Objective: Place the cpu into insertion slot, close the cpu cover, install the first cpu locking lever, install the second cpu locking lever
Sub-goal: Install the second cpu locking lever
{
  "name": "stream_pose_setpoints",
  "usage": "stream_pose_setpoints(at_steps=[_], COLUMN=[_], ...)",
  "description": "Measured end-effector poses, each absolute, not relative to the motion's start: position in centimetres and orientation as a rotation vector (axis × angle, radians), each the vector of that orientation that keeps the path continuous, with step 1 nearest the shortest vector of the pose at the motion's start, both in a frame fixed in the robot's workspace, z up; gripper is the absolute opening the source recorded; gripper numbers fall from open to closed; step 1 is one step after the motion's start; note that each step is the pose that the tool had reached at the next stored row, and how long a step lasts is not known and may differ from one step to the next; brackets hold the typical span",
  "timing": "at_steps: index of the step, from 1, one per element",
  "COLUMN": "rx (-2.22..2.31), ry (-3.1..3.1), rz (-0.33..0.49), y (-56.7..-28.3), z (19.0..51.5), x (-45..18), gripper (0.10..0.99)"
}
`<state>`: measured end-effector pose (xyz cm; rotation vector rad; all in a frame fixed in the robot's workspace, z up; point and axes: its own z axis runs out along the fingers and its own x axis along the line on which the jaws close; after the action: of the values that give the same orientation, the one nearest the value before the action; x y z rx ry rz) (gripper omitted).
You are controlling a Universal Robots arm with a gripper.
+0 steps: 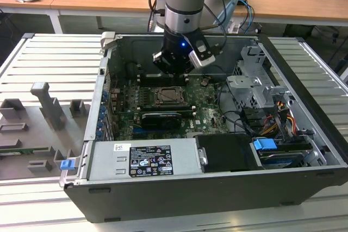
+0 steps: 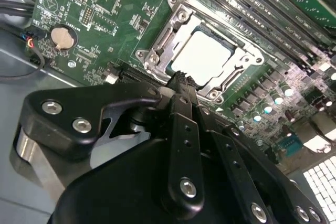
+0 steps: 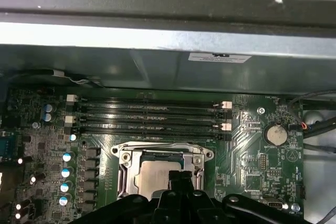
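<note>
In the middle of the exterior view, an open computer case [image 1: 304, 129] lies on its side on a ribbed metal bench, and the arm reaches down into it so the gripper [image 1: 173, 69] hangs just above the green motherboard [image 1: 209, 115]. The slot [image 1: 166, 97] sits directly below it, near the frame's centre. In both wrist views the cpu [image 2: 202, 55] lies flat inside the slot, its pale grey face showing through the square opening of the cover [image 2: 157, 51], which looks folded down over it; judging from this, the chip is already seated and the cover closed. In the second wrist view the fingertips come to one narrow point at the slot's near edge, pressed together and pinching nothing, seemingly poised to push rather than grasp. Long black memory slots [image 3: 149, 114] run beside the socket, towards the case's back wall. The levers cannot be made out clearly.
</note>
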<state>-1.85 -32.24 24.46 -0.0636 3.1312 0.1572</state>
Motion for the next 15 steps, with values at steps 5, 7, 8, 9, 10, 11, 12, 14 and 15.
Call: stream_pose_setpoints(at_steps=[5,7,8,9,10,11,12,14,15], rx=[-0.064,-0.064,-0.064,-0.064,-0.064,-0.064,-0.064,-0.064,-0.064], ry=[3.131,3.131,3.131,3.131,3.131,3.131,3.131,3.131,3.131], rz=[0.157,0.157,0.157,0.157,0.157,0.157,0.157,0.157,0.158], y=[-32.50,-32.57,-32.58,-32.58,-32.58,-32.58,-32.58,-32.58,-32.58], z=[24.44,24.44,24.44,24.46,24.52,24.60,24.72,25.12,25.30], x=[-1.93,-2.00,-2.00,-2.00,-2.01,-2.01,-2.01,-2.02,-2.03], gripper=[0.106,0.106,0.106,0.106,0.106,0.106,0.106,0.106,0.106])
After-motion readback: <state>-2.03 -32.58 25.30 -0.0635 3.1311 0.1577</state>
